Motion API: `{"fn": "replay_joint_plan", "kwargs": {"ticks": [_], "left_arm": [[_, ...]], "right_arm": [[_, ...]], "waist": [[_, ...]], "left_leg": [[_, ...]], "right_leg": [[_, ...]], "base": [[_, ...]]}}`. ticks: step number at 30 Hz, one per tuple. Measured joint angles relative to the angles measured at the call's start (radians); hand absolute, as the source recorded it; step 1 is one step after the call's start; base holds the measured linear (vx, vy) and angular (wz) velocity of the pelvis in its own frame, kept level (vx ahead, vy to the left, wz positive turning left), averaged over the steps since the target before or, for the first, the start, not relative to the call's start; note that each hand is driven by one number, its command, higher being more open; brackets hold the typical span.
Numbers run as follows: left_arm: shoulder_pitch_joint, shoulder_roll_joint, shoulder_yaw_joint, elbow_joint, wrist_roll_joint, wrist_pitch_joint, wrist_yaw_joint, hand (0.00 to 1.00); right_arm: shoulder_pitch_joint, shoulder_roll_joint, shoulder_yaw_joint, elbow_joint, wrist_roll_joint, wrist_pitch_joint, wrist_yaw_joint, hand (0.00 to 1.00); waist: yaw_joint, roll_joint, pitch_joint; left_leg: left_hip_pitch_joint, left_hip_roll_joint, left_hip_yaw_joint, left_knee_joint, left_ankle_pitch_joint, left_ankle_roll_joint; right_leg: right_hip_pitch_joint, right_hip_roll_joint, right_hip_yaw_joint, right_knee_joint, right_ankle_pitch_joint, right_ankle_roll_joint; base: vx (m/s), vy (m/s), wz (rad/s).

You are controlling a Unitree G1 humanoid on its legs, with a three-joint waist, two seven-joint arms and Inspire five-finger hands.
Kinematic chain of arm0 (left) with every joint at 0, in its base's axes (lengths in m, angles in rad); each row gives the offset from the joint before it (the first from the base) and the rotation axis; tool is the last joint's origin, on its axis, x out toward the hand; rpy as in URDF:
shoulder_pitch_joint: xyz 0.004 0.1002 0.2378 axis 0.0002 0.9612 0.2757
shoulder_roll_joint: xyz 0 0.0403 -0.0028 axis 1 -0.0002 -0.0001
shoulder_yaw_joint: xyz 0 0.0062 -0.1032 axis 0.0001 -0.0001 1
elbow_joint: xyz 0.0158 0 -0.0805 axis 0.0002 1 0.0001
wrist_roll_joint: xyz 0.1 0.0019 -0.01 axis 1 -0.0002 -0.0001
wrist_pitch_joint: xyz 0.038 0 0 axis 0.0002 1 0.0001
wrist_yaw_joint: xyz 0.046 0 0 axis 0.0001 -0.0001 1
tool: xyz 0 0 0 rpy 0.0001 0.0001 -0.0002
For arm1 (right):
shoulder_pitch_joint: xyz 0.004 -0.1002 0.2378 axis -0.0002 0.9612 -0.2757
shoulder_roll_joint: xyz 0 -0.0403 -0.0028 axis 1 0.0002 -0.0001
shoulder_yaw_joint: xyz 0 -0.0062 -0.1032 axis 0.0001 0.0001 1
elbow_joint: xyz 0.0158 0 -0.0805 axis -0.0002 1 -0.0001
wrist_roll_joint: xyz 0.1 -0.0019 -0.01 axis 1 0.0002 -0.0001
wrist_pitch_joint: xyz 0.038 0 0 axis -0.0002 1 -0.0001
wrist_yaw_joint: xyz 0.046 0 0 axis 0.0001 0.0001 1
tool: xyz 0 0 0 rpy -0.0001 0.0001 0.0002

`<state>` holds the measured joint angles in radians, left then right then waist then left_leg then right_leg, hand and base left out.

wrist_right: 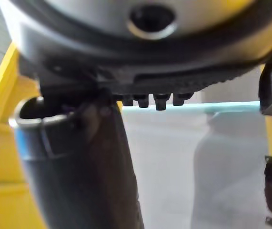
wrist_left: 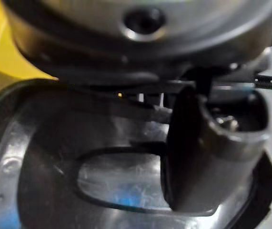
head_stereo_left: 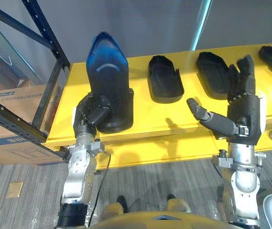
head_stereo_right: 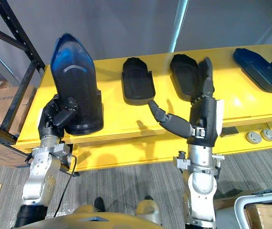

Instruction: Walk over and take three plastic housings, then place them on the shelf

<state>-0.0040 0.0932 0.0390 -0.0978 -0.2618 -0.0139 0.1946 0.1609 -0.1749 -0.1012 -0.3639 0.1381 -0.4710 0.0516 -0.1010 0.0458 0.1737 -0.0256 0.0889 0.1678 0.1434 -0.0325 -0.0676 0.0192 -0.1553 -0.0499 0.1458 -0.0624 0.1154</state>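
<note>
Warehouse or workshop: steel racking (head_stereo_left: 47, 33), cardboard boxes (head_stereo_left: 21, 99), yellow bench (head_stereo_left: 174, 117) with plastic housings (head_stereo_left: 164, 78).

We see a yellow table (head_stereo_left: 174, 114) stretching beneath the left hand (head_stereo_left: 90, 114) and the right hand (head_stereo_left: 243, 112). A plain grey wall (head_stereo_left: 164, 24) stands behind it, and a pale teal strip (head_stereo_left: 201, 24) rises beyond the right hand's fingertips. Out past the left hand stands a dark metal rack (head_stereo_left: 12, 121) with cardboard boxes (head_stereo_left: 21, 102) behind its beams. Below both hands lies grey striped carpet (head_stereo_left: 140, 181) — and round grey discs (head_stereo_right: 253, 137) sit in the table's front ledge near the right hand.
</note>
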Motion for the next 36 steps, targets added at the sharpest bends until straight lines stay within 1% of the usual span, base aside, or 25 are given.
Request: {"fn": "replay_joint_plan", "kwargs": {"ticks": [2, 4, 6, 8, 11, 13, 17, 19, 21, 22, 24, 26, 28, 32, 36], "left_arm": [[-0.042, 0.005, 0.016, 0.034, -0.003, 0.0, 0.009, 0.0], [-0.067, 0.01, 0.019, 0.059, -0.006, -0.001, 0.019, 0.0], [-0.084, 0.018, 0.026, 0.077, -0.007, -0.001, 0.029, 0.0], [-0.125, 0.033, 0.041, 0.12, -0.007, -0.002, 0.045, 0.0], [-0.18, 0.045, 0.057, 0.181, -0.007, 0.002, 0.06, 0.0], [-0.212, 0.061, 0.061, 0.212, -0.007, 0.019, 0.064, 0.0], [-0.27, 0.084, 0.076, 0.274, -0.008, 0.06, 0.057, 0.0], [-0.31, 0.086, 0.084, 0.285, -0.011, 0.066, 0.051, 0.0], [-0.335, 0.103, 0.085, 0.289, -0.011, 0.08, 0.043, 0.0], [-0.352, 0.114, 0.085, 0.299, -0.011, 0.085, 0.041, 1.0], [-0.407, 0.127, 0.084, 0.335, -0.01, 0.101, 0.037, 1.0], [-0.432, 0.134, 0.084, 0.357, -0.01, 0.112, 0.038, 1.0], [-0.447, 0.146, 0.078, 0.371, -0.005, 0.122, 0.045, 1.0], [-0.477, 0.165, 0.076, 0.406, 0.0, 0.135, 0.064, 1.0], [-0.51, 0.2, 0.076, 0.437, 0.012, 0.175, 0.07, 1.0]], "right_arm": [[-0.059, -0.019, 0.025, 0.0, 0.016, -0.007, 0.044, 1.0], [-0.096, -0.036, 0.047, 0.0, 0.033, -0.015, 0.09, 1.0], [-0.127, -0.055, 0.075, 0.0, 0.042, -0.016, 0.121, 1.0], [-0.16, -0.067, 0.104, 0.002, 0.045, -0.016, 0.148, 1.0], [-0.195, -0.068, 0.13, 0.008, 0.047, -0.016, 0.161, 1.0], [-0.22, -0.07, 0.146, 0.01, 0.046, -0.014, 0.157, 1.0], [-0.279, -0.078, 0.185, 0.006, 0.048, 0.001, 0.156, 1.0], [-0.3, -0.087, 0.201, 0.001, 0.063, 0.014, 0.157, 1.0], [-0.317, -0.093, 0.222, -0.007, 0.066, 0.026, 0.158, 1.0], [-0.325, -0.095, 0.232, -0.007, 0.066, 0.031, 0.158, 1.0], [-0.336, -0.097, 0.244, -0.036, 0.066, 0.05, 0.158, 1.0], [-0.336, -0.097, 0.255, -0.067, 0.067, 0.05, 0.157, 1.0], [-0.336, -0.098, 0.267, -0.096, 0.073, 0.05, 0.158, 1.0], [-0.335, -0.099, 0.27, -0.129, 0.08, 0.05, 0.159, 1.0], [-0.333, -0.098, 0.271, -0.13, 0.086, 0.05, 0.162, 1.0]], "waist": [[-0.007, 0.0, 0.016], [-0.007, 0.003, 0.023], [-0.007, 0.008, 0.034], [-0.005, 0.019, 0.058], [-0.008, 0.03, 0.075], [-0.011, 0.031, 0.085], [-0.012, 0.031, 0.104], [-0.01, 0.032, 0.122], [-0.011, 0.032, 0.126], [-0.01, 0.032, 0.129], [-0.011, 0.031, 0.143], [-0.014, 0.03, 0.155], [-0.017, 0.029, 0.158], [-0.02, 0.03, 0.161], [-0.036, 0.03, 0.162]], "left_leg": [[0.004, -0.003, -0.004, -0.012, 0.013, 0.002], [0.005, -0.006, -0.006, -0.027, 0.025, 0.002], [0.01, -0.009, -0.008, -0.042, 0.037, 0.004], [0.016, -0.013, -0.013, -0.064, 0.055, 0.004], [0.014, -0.017, -0.023, -0.098, 0.083, 0.004], [0.012, -0.022, -0.03, -0.116, 0.099, 0.004], [-0.004, -0.028, -0.027, -0.128, 0.111, 0.003], [-0.011, -0.029, -0.026, -0.129, 0.115, 0.004], [-0.026, -0.031, -0.02, -0.128, 0.117, 0.002], [-0.03, -0.03, -0.014, -0.127, 0.117, 0.002], [-0.037, -0.031, -0.008, -0.121, 0.116, 0.004], [-0.038, -0.032, 0.004, -0.11, 0.104, -0.001], [-0.038, -0.03, 0.026, -0.097, 0.085, 0.006], [-0.039, -0.021, 0.074, -0.07, 0.065, 0.008], [-0.043, -0.022, 0.095, -0.039, 0.047, 0.009]], "right_leg": [[-0.004, -0.002, -0.001, 0.009, 0.0, 0.0], [-0.009, -0.003, -0.002, 0.013, 0.0, 0.0], [-0.013, -0.004, -0.003, 0.018, 0.0, 0.0], [-0.019, -0.007, -0.008, 0.03, -0.002, -0.001], [-0.042, -0.01, -0.022, 0.058, -0.012, -0.004], [-0.06, -0.016, -0.027, 0.086, -0.025, -0.005], [-0.115, -0.027, -0.021, 0.153, -0.05, -0.007], [-0.135, -0.034, -0.019, 0.185, -0.064, -0.005], [-0.162, -0.038, -0.013, 0.207, -0.072, -0.004], [-0.171, -0.038, -0.009, 0.215, -0.073, -0.004], [-0.179, -0.047, -0.004, 0.224, -0.074, -0.003], [-0.179, -0.051, 0.0, 0.231, -0.077, 0.0], [-0.179, -0.055, 0.008, 0.236, -0.081, 0.001], [-0.179, -0.058, 0.023, 0.238, -0.082, 0.004], [-0.174, -0.067, 0.029, 0.239, -0.085, 0.009]], "base": [[-0.06, -0.014, 0.04], [-0.05, -0.012, 0.06], [-0.03, -0.008, 0.04], [-0.05, -0.013, 0.07], [-0.05, -0.027, 0.15], [-0.05, -0.028, 0.14], [-0.04, -0.02, 0.03], [-0.05, -0.031, 0.03], [-0.03, -0.018, -0.01], [-0.01, -0.014, -0.07], [0.0, 0.004, -0.03], [-0.01, 0.017, -0.08], [-0.01, 0.007, -0.12], [0.01, 0.006, -0.1], [0.02, 0.011, -0.03]]}}
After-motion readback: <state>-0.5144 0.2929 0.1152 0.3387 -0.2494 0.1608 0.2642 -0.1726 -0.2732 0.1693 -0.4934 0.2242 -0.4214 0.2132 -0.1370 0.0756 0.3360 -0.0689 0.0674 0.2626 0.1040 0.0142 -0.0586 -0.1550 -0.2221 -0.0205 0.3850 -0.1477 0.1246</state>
